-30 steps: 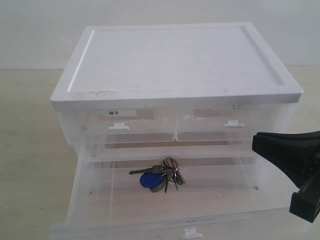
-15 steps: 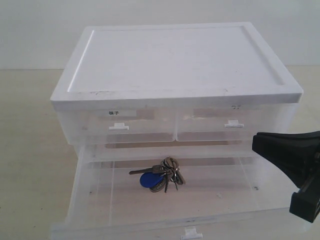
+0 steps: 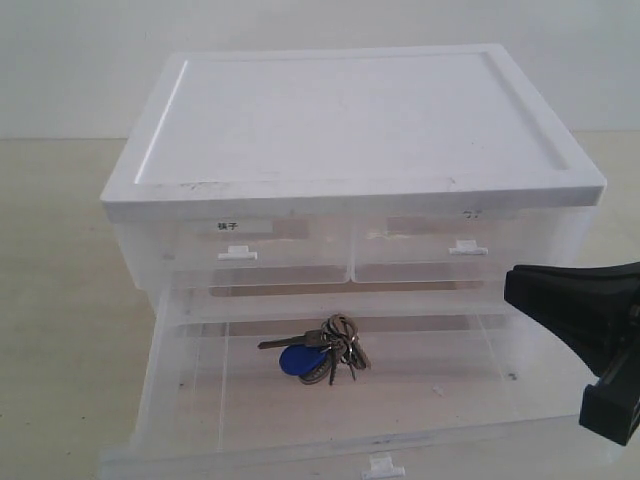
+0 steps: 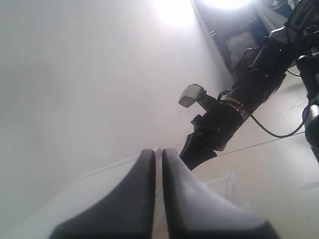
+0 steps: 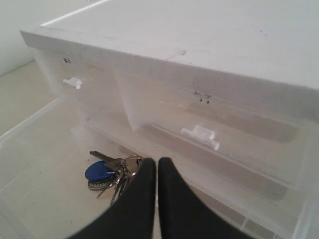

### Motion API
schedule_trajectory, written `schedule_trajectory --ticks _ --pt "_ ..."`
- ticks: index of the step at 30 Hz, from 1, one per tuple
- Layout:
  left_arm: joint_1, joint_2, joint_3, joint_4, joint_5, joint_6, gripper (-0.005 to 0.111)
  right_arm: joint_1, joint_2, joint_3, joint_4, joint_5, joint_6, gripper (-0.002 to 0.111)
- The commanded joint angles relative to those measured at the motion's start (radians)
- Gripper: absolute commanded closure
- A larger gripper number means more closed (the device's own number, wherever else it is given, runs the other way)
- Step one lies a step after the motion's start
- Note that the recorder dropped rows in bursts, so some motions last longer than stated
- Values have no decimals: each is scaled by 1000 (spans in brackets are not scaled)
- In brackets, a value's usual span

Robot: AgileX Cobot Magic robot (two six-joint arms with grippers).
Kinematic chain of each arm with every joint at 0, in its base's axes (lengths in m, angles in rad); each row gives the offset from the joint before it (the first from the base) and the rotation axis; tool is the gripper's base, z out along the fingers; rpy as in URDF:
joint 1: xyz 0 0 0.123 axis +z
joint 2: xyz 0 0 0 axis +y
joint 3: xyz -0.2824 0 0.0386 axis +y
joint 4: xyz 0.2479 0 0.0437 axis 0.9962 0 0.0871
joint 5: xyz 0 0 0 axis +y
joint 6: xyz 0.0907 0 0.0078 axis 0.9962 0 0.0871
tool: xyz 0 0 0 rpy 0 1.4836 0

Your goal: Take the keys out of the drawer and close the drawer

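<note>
One white-topped storage cabinet point(image 3: 350, 120) fills your exterior view. Its lid is opaque, matte and rectangular with a raised rim, and its body is clear plastic. Below it the drawer point(image 3: 190, 400) stands pulled well out towards the camera, a full-width translucent tray with thin, glossy walls and a see-through floor. Your right arm point(image 3: 590, 320), black and angular, juts in over the drawer's right end. The keys point(image 3: 325, 350) lie on the drawer floor near its middle, clearly apart from that arm.

In the right wrist view, your right gripper point(image 5: 157, 164) has its two smooth, dark, tapering fingers pressed together, and they grip nothing. The keys sit near the fingertips and off to one side, with no contact between them. Your left gripper point(image 4: 158, 154) is likewise closed and empty, its rounded grey-black fingers meeting along a thin seam. It points at a bare pale wall, with the black, cabled right arm beyond it; neither the keys nor the inside of the drawer show in that view.

The bunch is silver-grey metal, several flat blades fanned from a ring, with a round blue plastic fob point(image 5: 98, 171) lying beside them. Two half-width drawers above carry small white tab handles point(image 3: 237, 254) point(image 3: 467, 247), and the left one has a white label point(image 3: 243, 226). A matching white tab point(image 3: 383, 466) marks the centre of the open drawer's front edge.
</note>
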State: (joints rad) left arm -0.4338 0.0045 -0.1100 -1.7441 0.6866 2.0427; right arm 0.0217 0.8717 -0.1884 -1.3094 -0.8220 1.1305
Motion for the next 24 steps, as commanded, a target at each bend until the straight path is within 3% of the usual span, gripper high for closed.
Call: schedule_trajectory --ticks 1,4,6,9,10,11,12,15,16,19,21,24 --pt "4 -4 3 80 -43 -78 102 -2 2 5 -1 -1 -4 108" --pt "4 -4 -11 440 -28 -369 102 -2 2 5 -1 -1 -4 108" --pt "4 -4 -26 689 -31 -695 102 -2 2 5 -1 -1 -4 108" --pt "4 -4 -31 999 -143 -1123 102 -2 2 5 -1 -1 -4 108" --pt "4 -4 -31 1134 -188 -1298 102 -2 2 5 -1 -1 -4 108" --pt "4 -4 -31 1396 -266 -1682 102 -2 2 5 -1 -1 -4 108" --pt "4 -4 -29 1538 -296 -1869 102 -2 2 5 -1 -1 -4 108" --pt "4 -4 -7 1843 -376 -2245 102 -2 2 5 -1 -1 -4 108" --pt "9 -4 19 1929 -430 -2324 102 -2 2 5 -1 -1 -4 108" --pt "84 -4 82 1917 -542 -2286 102 -2 2 5 -1 -1 -4 108" --pt "239 -4 110 1895 -600 -2286 102 -2 2 5 -1 -1 -4 108" --pt "370 -4 110 1872 -564 -2286 102 -2 2 5 -1 -1 -4 108"
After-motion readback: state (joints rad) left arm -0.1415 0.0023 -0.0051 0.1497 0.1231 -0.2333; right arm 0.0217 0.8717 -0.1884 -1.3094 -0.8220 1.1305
